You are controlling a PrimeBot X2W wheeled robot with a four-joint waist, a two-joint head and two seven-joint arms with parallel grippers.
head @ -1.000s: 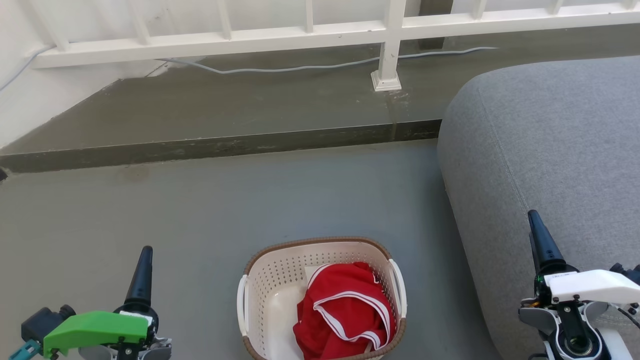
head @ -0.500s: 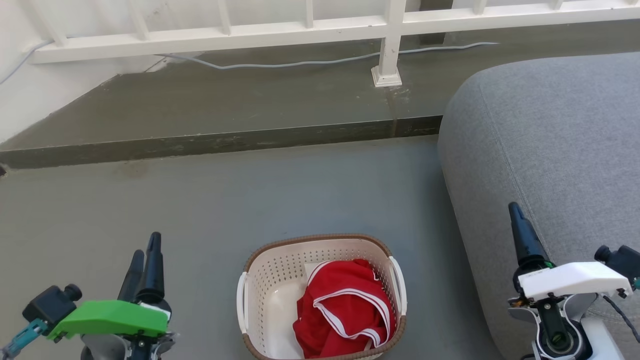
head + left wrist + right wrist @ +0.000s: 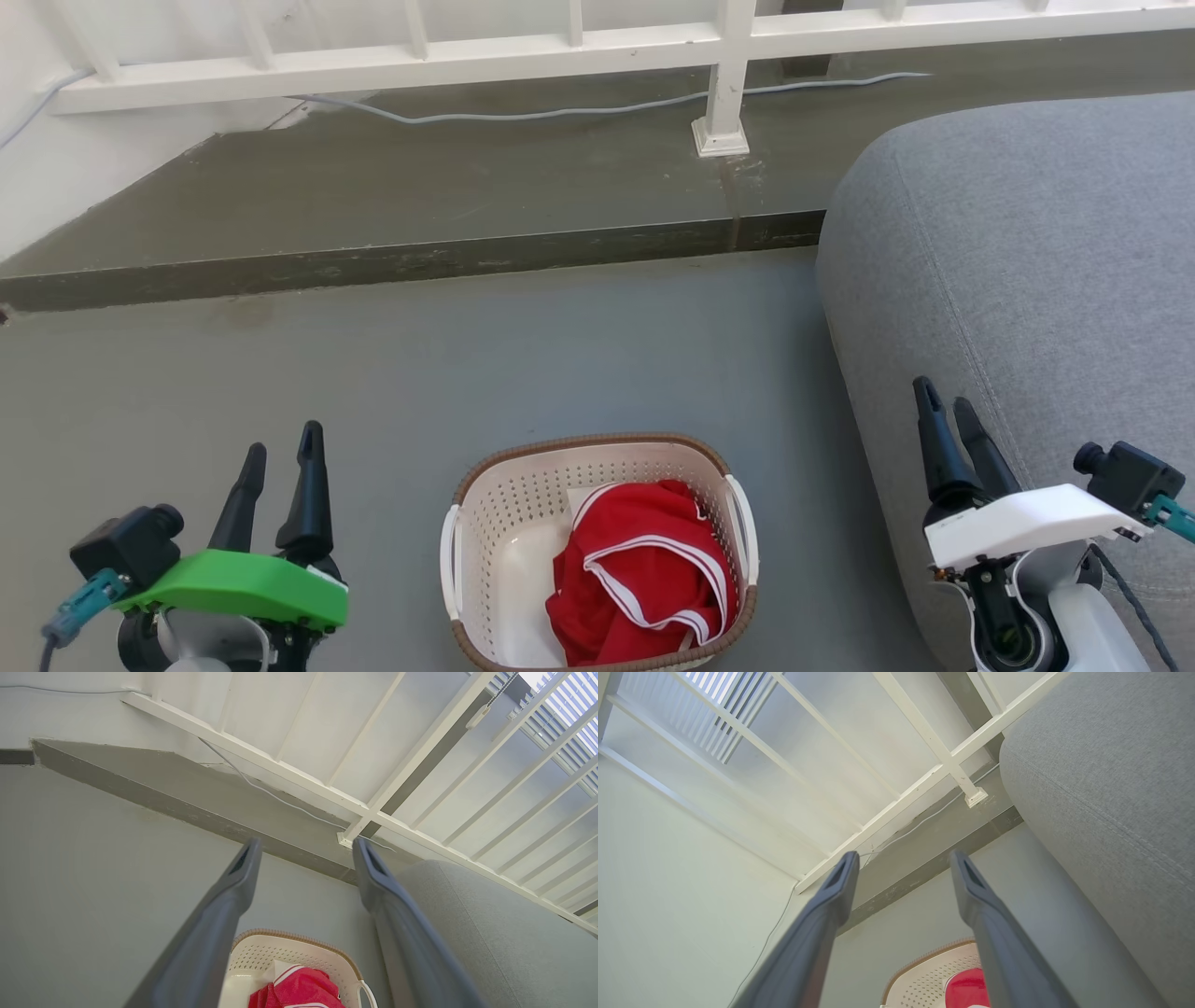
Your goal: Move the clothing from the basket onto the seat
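Observation:
The red clothing with white stripe trim lies bunched in the right half of the cream basket, which stands on the floor at the bottom centre of the head view. The big grey seat rises to the right of it. My left gripper hovers open to the basket's left, fingers pointing away from me, nothing between them. My right gripper is open over the seat's front edge, right of the basket. The left wrist view shows the basket and clothing below its spread fingers.
A raised concrete step crosses the floor beyond the basket. Behind it stands a white railing with a post foot and a pale cable on the ledge. A white wall closes the far left.
Both grippers have turned about their wrists, so two fingers of each now show side by side. The right one shifted left, the left one moved right and up. The view tilted slightly.

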